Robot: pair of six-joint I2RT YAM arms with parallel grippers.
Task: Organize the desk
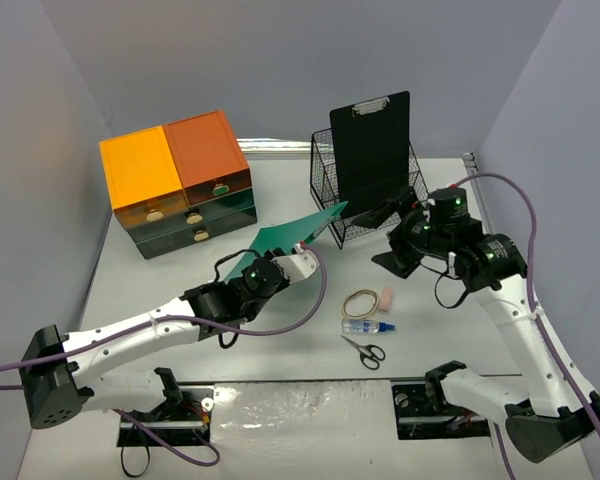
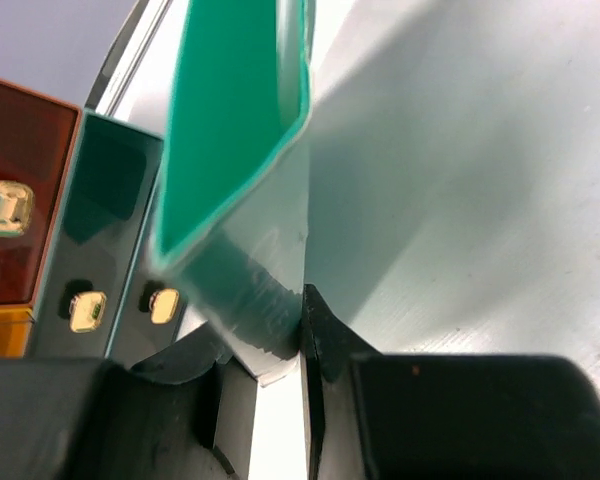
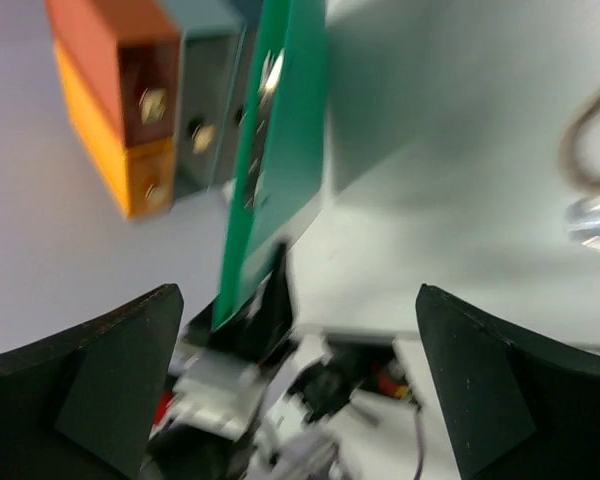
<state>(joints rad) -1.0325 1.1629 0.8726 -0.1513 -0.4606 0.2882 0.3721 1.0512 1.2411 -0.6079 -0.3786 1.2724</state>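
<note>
Black fingers (image 2: 325, 335) of my left claw (image 2: 270, 345) fill the bottom of the left wrist view, pinched tight on the lower corner of the green board (image 2: 230, 120). That board rises tilted from the grip towards twelve o'clock, its green face to the left and its paler face to the right. At nine o'clock of that view sits the drawer unit (image 2: 40, 200), its gold knobs facing me.

From above, my left claw (image 1: 302, 252) sits near the middle of the desk (image 1: 140, 290), which spreads white and flat under everything and takes up most of the view. The green board (image 1: 310, 225) slants from the grip towards one o'clock, its far tip close by the wire basket (image 1: 323, 170). I cannot tell whether they touch.

My right claw (image 1: 390, 238) hangs at two o'clock, just beside the basket's front, fingers spread wide with nothing between them. Its own camera shows the same: the right claw (image 3: 300, 380) gapes, and beyond it the green board (image 3: 280, 150) stands edge-on, blurred, with the drawer unit (image 3: 120, 110) at ten o'clock.

On the desk, the drawer unit (image 1: 175, 185) stands at ten o'clock with orange and yellow tops. A black clipboard (image 1: 372, 140) stands upright in the basket at one o'clock. At four o'clock lie a rubber band (image 1: 360, 302), a pink eraser (image 1: 386, 298) just beside it, a small bottle (image 1: 368, 326) with a blue cap, and scissors (image 1: 364, 350) nearest my bases.
</note>
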